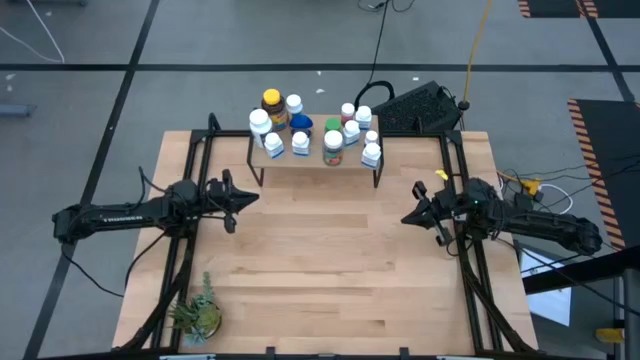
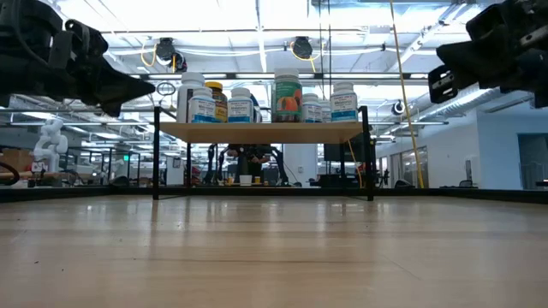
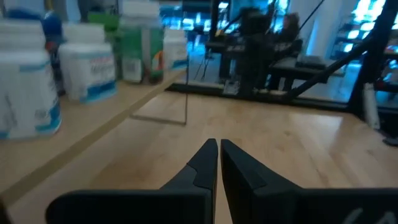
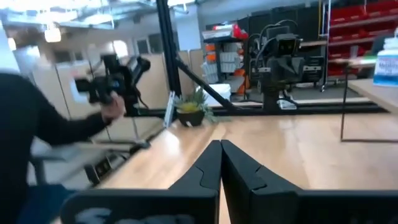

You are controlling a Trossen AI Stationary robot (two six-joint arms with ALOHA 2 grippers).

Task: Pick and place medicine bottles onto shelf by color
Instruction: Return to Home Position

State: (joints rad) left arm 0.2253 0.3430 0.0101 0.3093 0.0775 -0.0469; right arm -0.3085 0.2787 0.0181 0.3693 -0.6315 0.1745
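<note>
Several medicine bottles point(image 1: 310, 132) stand upright on the shelf point(image 1: 318, 157), a small light-wood board on thin black legs at the table's far middle; in the low view the bottles point(image 2: 287, 97) line the shelf point(image 2: 261, 131). Most are white with blue labels; one is amber with a yellow cap point(image 1: 272, 104), one is blue point(image 1: 301, 124), one has a green cap point(image 1: 332, 127). My left gripper point(image 1: 250, 197) hovers shut at the table's left, pointing level toward the middle. My right gripper point(image 1: 407, 218) hovers shut at the right. Both are empty, fingertips together in the left wrist view point(image 3: 217, 148) and right wrist view point(image 4: 219, 148).
A small green potted plant point(image 1: 197, 314) stands near the table's front left corner. A black bag-like thing lies behind the shelf, off the table. Black frame rails point(image 1: 452, 170) run along the table's left and right sides. Bare wood point(image 1: 330, 250) lies between the grippers.
</note>
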